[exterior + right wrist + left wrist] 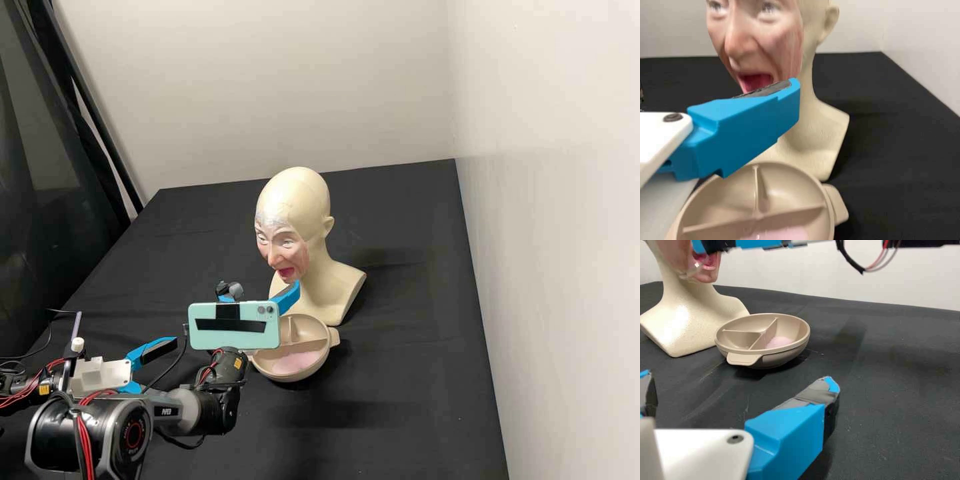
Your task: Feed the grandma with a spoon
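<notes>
The grandma head [293, 227] is a cream bust with an open red mouth [754, 81], standing mid-bench. A tan divided bowl [313, 333] sits in front of it, with pink food [779, 341] in one compartment. My right gripper [291, 293] is raised just below the mouth, its blue finger [745, 125] pointing at the lips. In the left wrist view a clear spoon [686, 273] reaches from that gripper [715, 245] to the mouth. My left gripper [157, 350] hovers low at the front left, away from the bowl [762, 340], open with nothing between its fingers [810, 400].
A pale green phone [233, 325] is taped to the right arm's wrist and hides part of the bowl from above. A white wall runs along the bench's right edge. Dark panels stand at the left. Open black bench lies in front of the bowl.
</notes>
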`<control>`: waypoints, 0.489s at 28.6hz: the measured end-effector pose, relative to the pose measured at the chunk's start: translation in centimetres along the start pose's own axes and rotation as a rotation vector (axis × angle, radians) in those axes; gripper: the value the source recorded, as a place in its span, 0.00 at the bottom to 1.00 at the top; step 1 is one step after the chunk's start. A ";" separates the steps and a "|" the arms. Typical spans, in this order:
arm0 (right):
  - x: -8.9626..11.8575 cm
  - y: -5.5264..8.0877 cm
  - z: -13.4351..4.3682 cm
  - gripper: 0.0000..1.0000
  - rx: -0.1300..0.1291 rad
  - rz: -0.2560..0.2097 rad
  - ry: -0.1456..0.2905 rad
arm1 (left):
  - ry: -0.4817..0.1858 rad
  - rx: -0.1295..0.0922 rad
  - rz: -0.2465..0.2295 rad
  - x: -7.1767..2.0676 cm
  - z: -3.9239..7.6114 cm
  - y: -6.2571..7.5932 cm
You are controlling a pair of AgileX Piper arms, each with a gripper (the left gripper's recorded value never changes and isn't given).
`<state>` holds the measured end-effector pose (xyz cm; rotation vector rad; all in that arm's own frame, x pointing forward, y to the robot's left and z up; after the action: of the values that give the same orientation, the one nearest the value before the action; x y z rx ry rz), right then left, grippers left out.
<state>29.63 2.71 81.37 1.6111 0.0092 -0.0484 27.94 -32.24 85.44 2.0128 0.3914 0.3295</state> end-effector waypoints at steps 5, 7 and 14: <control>-1.3 0.2 0.6 0.00 0.000 0.003 -0.019 | 0.000 0.000 0.000 0.00 0.0 0.0; -1.9 0.5 0.7 0.00 -0.001 0.021 -0.012 | 0.000 0.000 0.000 0.00 0.0 0.0; -3.2 1.0 1.2 0.00 -0.002 0.046 0.009 | 0.000 0.000 0.000 0.00 0.0 0.0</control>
<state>26.48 1.57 82.49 1.6093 -0.0212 -0.0055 27.94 -32.24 85.44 2.0128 0.3914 0.3295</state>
